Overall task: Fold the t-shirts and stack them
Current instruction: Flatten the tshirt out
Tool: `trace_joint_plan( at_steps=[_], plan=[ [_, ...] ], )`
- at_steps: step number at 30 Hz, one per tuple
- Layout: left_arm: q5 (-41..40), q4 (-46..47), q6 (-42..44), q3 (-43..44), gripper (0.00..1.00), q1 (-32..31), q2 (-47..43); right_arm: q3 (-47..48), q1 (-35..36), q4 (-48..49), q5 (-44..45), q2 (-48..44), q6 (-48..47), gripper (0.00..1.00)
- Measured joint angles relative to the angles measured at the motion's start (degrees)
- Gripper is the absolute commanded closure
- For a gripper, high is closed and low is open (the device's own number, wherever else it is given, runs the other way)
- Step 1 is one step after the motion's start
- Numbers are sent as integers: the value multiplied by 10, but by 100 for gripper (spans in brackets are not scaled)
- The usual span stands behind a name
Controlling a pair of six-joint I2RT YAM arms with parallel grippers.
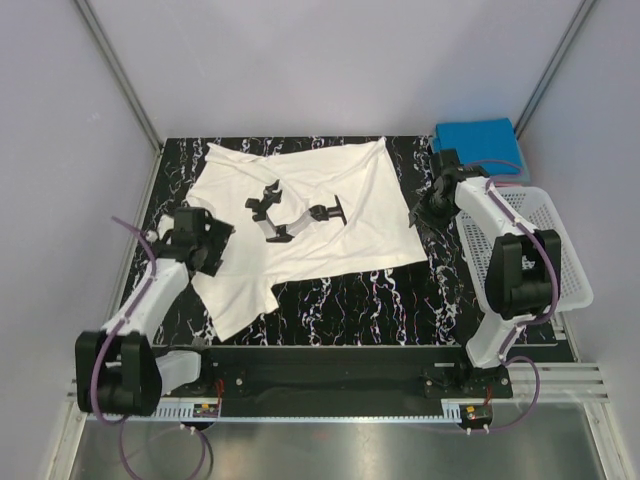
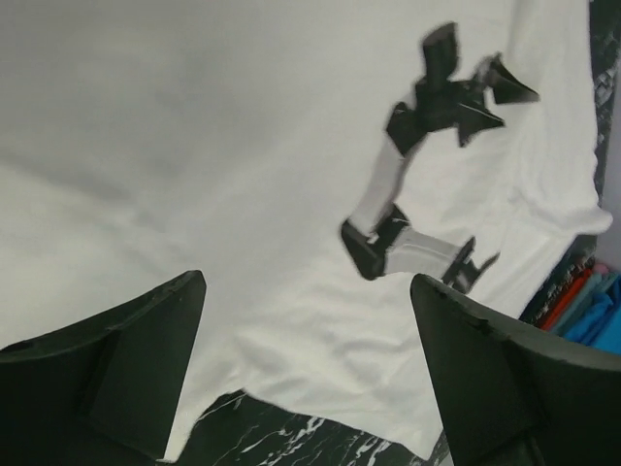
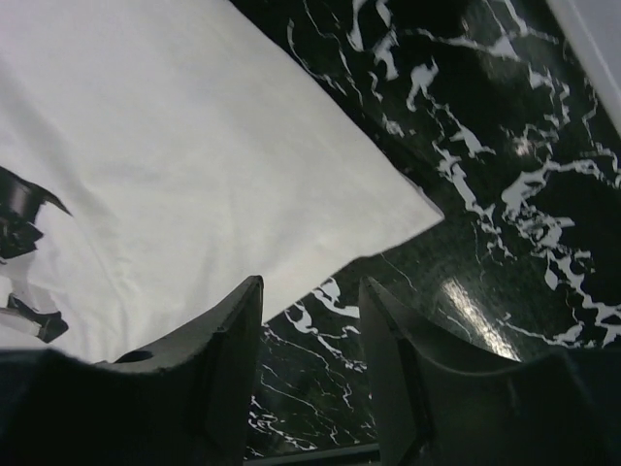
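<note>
Over the spread white t-shirt (image 1: 320, 195), my left gripper (image 1: 212, 243) at eight o'clock and right gripper (image 1: 422, 212) at three gape empty; I judge the first fold needs edge pinches next.

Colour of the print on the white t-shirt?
The print is black with pale grey segments; clearest in left wrist view.

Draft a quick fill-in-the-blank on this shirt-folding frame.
1. The t-shirt spread on the table is ___.
2. The folded shirt at the far right corner is ___.
3. The basket sits at the table's ___ edge.
4. The left claw is ___, gripping nothing.
Missing words: white; blue; right; open.
</note>
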Motion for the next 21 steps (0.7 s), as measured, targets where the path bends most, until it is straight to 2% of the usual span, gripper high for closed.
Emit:
trace_joint_plan(
  at_steps=[1,4,8,10,12,15,16,17,18,19,21],
  plan=[
    [-23,-30,-23,-17,28,0,-37,-16,3,-2,5,-8,12,48],
    [-85,-144,-89,-46,29,2,-147,-71,21,-1,18,-47,50,49],
    [-113,-278,-174,-64,35,3,-239,-106,38,3,23,-80,76,48],
    [-112,-333,-205,-79,36,3,-245,-112,40,8,25,-87,82,49],
    [-111,-373,-221,-102,49,3,-230,-116,39,15,25,-90,86,49],
    [-111,-420,-233,-122,54,-6,-208,-124,39,26,25,-92,87,48],
    [-110,-427,-238,-124,59,-11,-211,-126,39,29,26,-92,87,48],
    [-110,-430,-242,-126,75,-16,-219,-129,39,32,26,-92,87,48],
    [-109,-428,-248,-131,80,-19,-228,-131,39,32,27,-92,87,48],
    [-108,-426,-247,-137,82,-21,-235,-132,39,33,29,-92,86,48],
    [-103,-425,-249,-150,80,-29,-240,-132,39,34,30,-92,85,48]
  ],
)
